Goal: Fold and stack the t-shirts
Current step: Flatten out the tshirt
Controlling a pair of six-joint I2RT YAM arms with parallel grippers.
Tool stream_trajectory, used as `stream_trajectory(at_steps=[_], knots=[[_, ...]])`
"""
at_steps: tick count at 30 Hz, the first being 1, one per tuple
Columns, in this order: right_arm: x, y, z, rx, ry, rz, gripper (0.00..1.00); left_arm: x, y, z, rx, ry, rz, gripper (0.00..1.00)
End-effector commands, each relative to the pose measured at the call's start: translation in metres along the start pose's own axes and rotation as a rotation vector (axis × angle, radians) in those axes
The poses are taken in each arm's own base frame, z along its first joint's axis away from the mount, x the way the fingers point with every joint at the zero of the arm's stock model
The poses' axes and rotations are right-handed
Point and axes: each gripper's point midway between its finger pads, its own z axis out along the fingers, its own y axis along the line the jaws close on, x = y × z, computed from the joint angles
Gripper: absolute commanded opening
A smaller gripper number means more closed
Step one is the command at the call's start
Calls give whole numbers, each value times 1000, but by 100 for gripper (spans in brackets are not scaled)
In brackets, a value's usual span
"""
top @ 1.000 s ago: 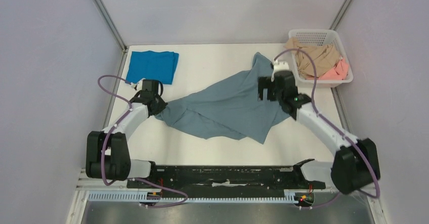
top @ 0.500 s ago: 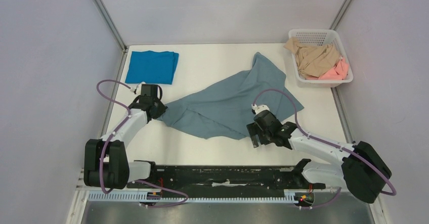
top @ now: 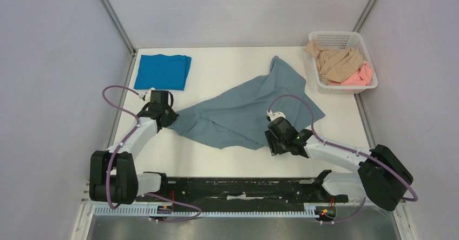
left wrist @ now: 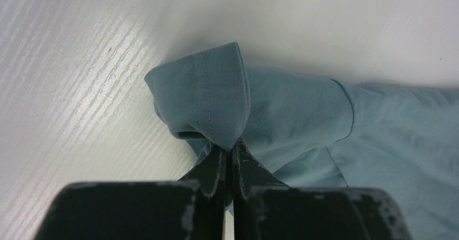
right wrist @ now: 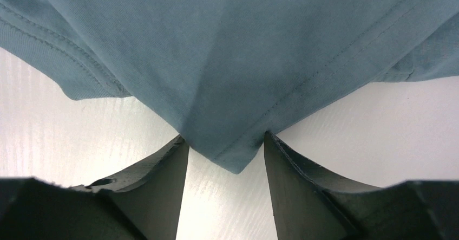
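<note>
Step in hand, as judged: taking a second hold on the grey-blue t-shirt so that it can be spread flat for folding.

The right tool point(top: 273, 144) sits low over the tabletop point(top: 216, 161) at the near edge of the grey-blue t-shirt point(top: 249, 107); its jaws stand open. In the right wrist view a hemmed corner of the cloth lies between the two fingers point(right wrist: 157, 180). Close only once the stitched hem is well inside the pads; a pinch on the very tip is likely to slip under tension. Whether the corner is one layer or two cannot be told, so check the hold before pulling.

The left tool point(top: 169, 118) is clamped on a hemmed fold at the garment's left end; the cloth bunches just ahead of its fingertips. Maintain this grip while the right tool closes; then draw the two holds apart evenly and low, so the creases pull out.

The shirt lies diagonally across the middle of the tabletop; its far tip is near the basket point(top: 335, 34), so avoid dragging it that way.

The bright blue t-shirt point(top: 162, 72) lies folded at the far left, well apart; it is the probable base of the stack. The basket at the far right holds the tan t-shirt point(top: 335, 61) and the pink t-shirt point(top: 361, 77), both crumpled.
</note>
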Motion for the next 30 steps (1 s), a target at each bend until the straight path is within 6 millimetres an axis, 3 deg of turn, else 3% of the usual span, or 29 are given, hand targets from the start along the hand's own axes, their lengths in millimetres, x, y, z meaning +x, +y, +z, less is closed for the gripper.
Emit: stream_trajectory(at_steps=[1,3,7,10,11,17,22,27,30], knots=[[14,-11,15,49,28,53,49,-13,-2,-7,12,-63,-33,2],[18,-14,18,46,36,71,43,-13,-1,-8,13,-66,-34,2],[16,-24,19,81,10,99,16,-13,1,-8,7,-70,-36,2],[1,-27,11,98,-52,109,0,-14,0,-9,7,-71,-34,2],[-8,-29,7,107,-88,115,0,-17,-2,-11,13,-77,-35,2],[-99,-39,-32,160,-317,164,0,-44,-25,-26,78,-131,-56,2],[-182,-71,-67,252,-466,226,0,-88,-49,-50,107,-212,-76,2],[-249,-107,-134,314,-657,272,0,-146,-76,-108,186,-351,-112,2],[-275,-104,-185,278,-774,223,0,-174,-87,-160,277,-450,-135,2]])
